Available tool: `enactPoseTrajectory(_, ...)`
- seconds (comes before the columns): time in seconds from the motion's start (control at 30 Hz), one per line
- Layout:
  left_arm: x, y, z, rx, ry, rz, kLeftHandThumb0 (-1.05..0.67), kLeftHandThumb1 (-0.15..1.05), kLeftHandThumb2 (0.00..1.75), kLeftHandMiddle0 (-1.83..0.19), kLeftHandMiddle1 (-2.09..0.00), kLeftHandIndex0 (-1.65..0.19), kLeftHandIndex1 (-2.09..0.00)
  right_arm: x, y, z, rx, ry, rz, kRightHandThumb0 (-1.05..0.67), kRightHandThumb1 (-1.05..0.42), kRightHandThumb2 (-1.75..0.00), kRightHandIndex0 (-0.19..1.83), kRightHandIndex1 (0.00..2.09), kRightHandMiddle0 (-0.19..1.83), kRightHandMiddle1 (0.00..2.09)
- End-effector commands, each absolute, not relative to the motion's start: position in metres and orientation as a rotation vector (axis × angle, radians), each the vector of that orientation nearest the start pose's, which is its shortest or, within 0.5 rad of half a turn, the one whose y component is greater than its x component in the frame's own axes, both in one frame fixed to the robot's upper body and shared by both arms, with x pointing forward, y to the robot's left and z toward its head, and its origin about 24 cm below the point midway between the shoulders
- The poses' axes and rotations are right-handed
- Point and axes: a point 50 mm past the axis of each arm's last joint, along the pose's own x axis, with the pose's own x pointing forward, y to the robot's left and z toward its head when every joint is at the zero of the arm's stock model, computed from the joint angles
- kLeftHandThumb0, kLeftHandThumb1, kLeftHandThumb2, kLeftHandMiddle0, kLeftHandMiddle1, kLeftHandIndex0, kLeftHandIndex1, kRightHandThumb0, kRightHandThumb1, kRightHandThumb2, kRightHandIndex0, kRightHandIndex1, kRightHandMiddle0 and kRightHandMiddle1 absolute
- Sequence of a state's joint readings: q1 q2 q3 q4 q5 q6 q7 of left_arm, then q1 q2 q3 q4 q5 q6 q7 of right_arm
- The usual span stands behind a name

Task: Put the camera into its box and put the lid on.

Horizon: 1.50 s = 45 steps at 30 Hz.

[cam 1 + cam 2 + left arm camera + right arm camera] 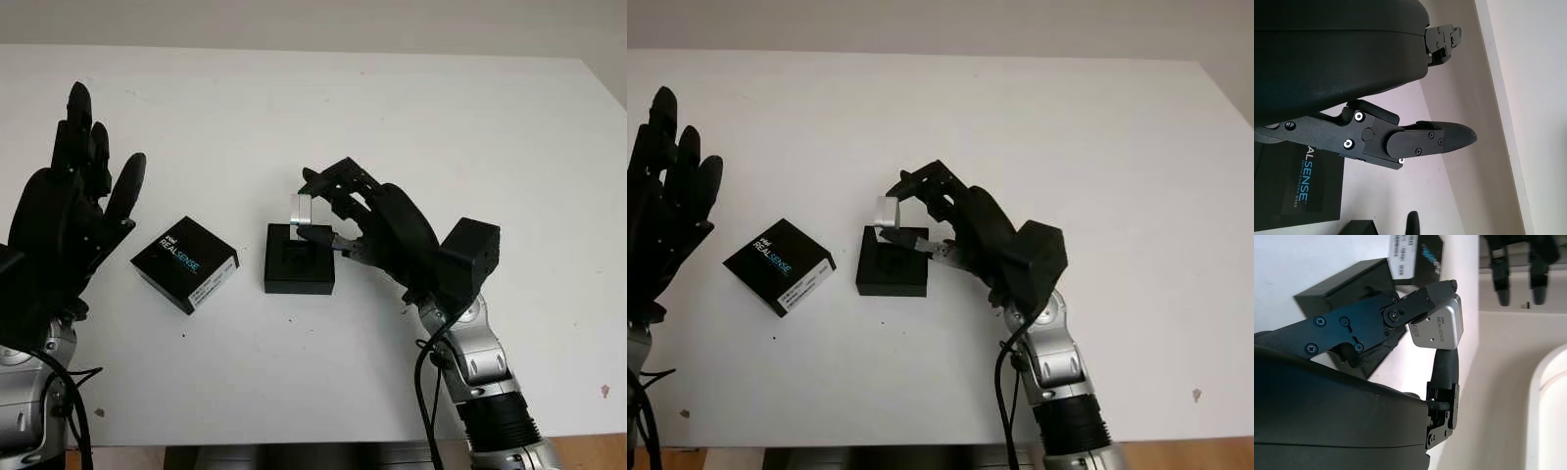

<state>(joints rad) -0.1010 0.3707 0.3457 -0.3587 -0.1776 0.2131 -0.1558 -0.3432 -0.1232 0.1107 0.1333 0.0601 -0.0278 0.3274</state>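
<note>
The right hand [338, 211] pinches the silver camera [300, 210] just above the 12 o'clock edge of the open black box [299, 259]; a misaligned release risks it catching the rim and tipping out. The right wrist view shows the fingertip grip on the camera's face; the head views show the lid [185, 263] at the box's 9 o'clock and the open left hand [69, 215] raised beyond it.

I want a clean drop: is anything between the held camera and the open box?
Nothing visible. The right hand holds the silver camera over the far edge of the open black box. The lid lies apart, beside the open left hand.
</note>
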Motion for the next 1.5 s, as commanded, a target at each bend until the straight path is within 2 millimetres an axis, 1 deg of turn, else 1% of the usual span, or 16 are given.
enactPoseTrajectory(0.0,0.246,0.254,0.165,0.227,-0.309,0.084,-0.56,1.05,0.42,0.19,-0.05,0.19,0.00,0.310,-0.105,0.105,-0.152,-0.225,0.519,-0.51,-1.01,-0.05,0.23,0.08,0.28,1.76)
enactPoseTrajectory(0.33,0.245,0.254,0.164,0.229,-0.307,0.087,-0.56,1.05,0.43,0.19,-0.04,0.19,0.00,0.316,-0.097,0.099,-0.210,-0.234,0.554,-0.48,-1.00,-0.05,0.23,0.08,0.26,1.76)
enactPoseTrajectory(0.63,0.247,0.253,0.163,0.225,-0.304,0.093,-0.55,1.05,0.42,0.19,-0.05,0.19,0.00,0.321,-0.091,0.095,-0.207,-0.230,0.563,-0.49,-0.99,-0.05,0.24,0.08,0.28,1.72)
enactPoseTrajectory(0.9,0.247,0.252,0.161,0.220,-0.306,0.091,-0.54,1.05,0.42,0.19,-0.05,0.19,0.00,0.321,-0.084,0.094,-0.196,-0.246,0.581,-0.52,-1.00,-0.06,0.24,0.09,0.31,1.71)
enactPoseTrajectory(1.27,0.247,0.249,0.160,0.228,-0.301,0.096,-0.54,1.05,0.43,0.18,-0.05,0.19,0.00,0.319,-0.083,0.094,-0.183,-0.245,0.594,-0.54,-1.00,-0.05,0.24,0.09,0.30,1.73)
enactPoseTrajectory(1.47,0.246,0.249,0.160,0.222,-0.300,0.099,-0.54,1.05,0.43,0.18,-0.05,0.19,0.00,0.318,-0.084,0.090,-0.203,-0.214,0.611,-0.52,-1.00,-0.05,0.23,0.09,0.31,1.74)
